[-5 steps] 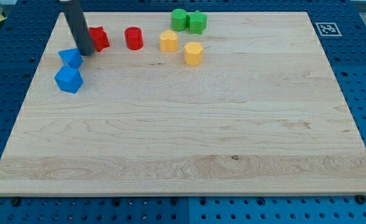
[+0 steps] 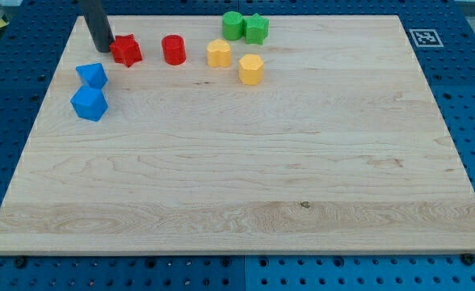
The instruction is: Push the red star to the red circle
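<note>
You see my tip (image 2: 103, 50) at the view's top-left, touching or just beside the red star (image 2: 126, 50) on its left side; no gripper on this rig, just a rod, so no jaw state to report. Red star sits near the red circle (image 2: 174, 49), w/ a gap btwn them. Two blue blocks (image 2: 90, 103) lie below the tip. Yellow blocks (image 2: 218, 54) and green blocks (image 2: 233, 26) sit right of the circle on the wooden board (image 2: 262, 178).
</note>
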